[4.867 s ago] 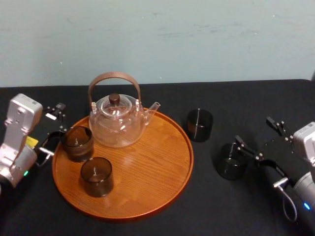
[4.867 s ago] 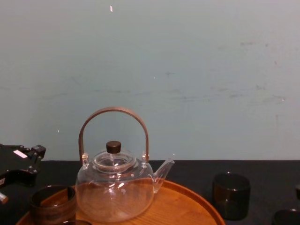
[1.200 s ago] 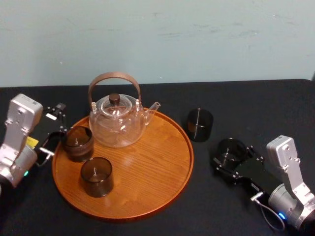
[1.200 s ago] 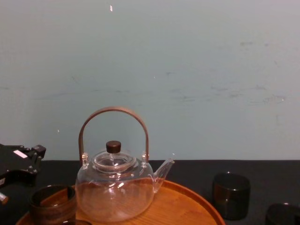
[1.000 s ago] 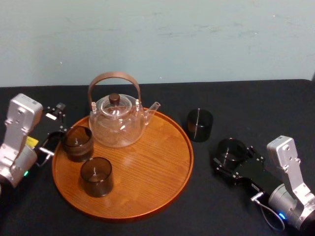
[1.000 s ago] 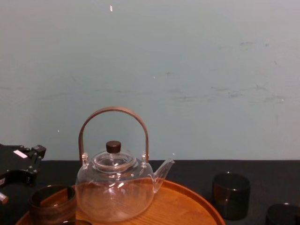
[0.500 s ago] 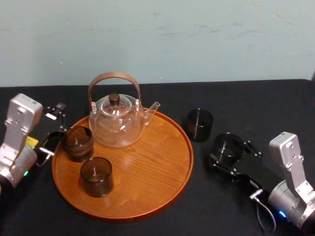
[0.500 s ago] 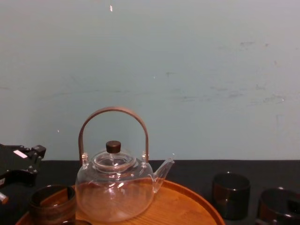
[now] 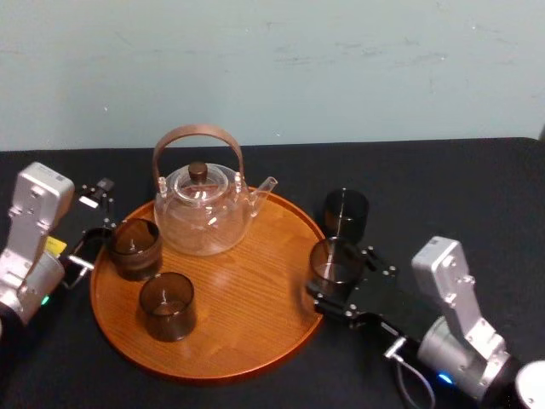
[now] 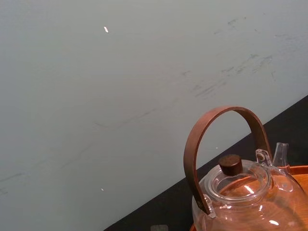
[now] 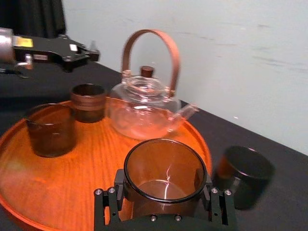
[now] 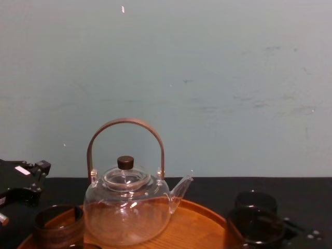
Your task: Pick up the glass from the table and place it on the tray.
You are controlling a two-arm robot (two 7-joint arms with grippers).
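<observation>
A: Right gripper (image 9: 336,285) jaws clamped on the glass (image 9: 334,262), held over the right edge of the tray (image 9: 213,375). Left gripper (image 9: 100,217) parked at the left edge, jaws shut.

B: Risk: lowered here, the base likely catches the raised rim and the glass tips.

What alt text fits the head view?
The right gripper holds a smoky glass at the right rim of a wooden tray carrying a glass teapot and two glasses. Another glass stands on the table; the left gripper sits at left.
</observation>
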